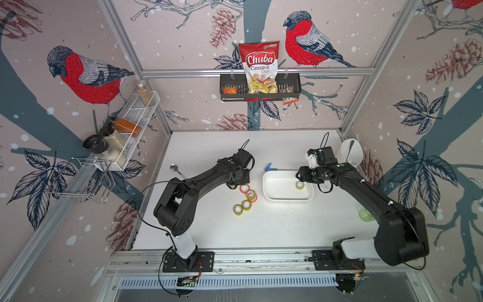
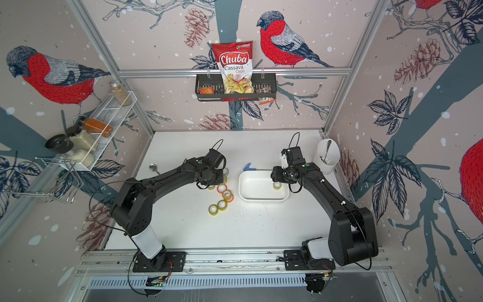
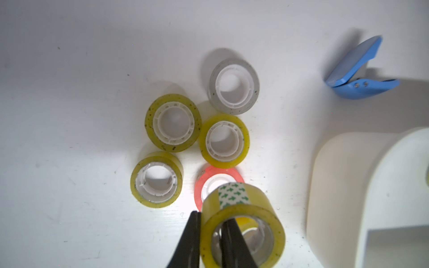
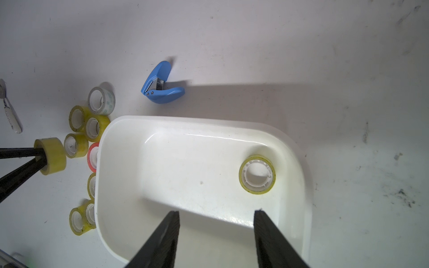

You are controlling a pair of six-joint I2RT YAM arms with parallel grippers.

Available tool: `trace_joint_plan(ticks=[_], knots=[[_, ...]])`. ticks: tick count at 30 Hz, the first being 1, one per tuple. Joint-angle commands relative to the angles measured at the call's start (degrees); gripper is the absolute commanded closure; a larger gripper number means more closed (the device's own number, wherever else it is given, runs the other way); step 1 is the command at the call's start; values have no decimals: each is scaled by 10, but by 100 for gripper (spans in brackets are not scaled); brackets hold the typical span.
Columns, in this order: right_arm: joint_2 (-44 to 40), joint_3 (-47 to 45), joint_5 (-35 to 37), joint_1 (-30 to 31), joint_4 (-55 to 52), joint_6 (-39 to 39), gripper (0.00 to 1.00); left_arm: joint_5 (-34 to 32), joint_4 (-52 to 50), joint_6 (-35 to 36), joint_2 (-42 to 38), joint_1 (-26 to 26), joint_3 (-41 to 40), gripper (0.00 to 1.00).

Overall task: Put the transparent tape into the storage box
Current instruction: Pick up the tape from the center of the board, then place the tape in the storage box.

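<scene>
Transparent tape [image 3: 232, 204] pinched by left claw [image 3: 212, 217] near storage box [image 3: 336, 185] rim; right claw [image 4: 217, 211] half-open, empty, above it.

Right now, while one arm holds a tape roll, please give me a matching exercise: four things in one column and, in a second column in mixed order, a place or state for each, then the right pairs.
Things
1. roll with green-patterned tab
2. lone yellow roll
3. blue tool
4. right jaws

Places or states
A. lying flat inside the storage box
B. open and empty, above the box
C. resting on the table, outside the box
D. pinched by the left jaws, one inside its hole

Pairs: 1-D, 2-A, 3-C, 4-B
</scene>
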Motion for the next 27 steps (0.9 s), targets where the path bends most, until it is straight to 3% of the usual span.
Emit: trace_joint_plan(ticks=[1,12,27], knots=[[-8,-1,-14,-6,12,6,44,-15,-38,3,-13,-7,24,79],[-26,-10,-31,-27,22,14,44,-24,-90,4,30,-75,153,78],[-32,-19,-40,-36,27,15,44,20,-65,-2,113,-122,233,78]])
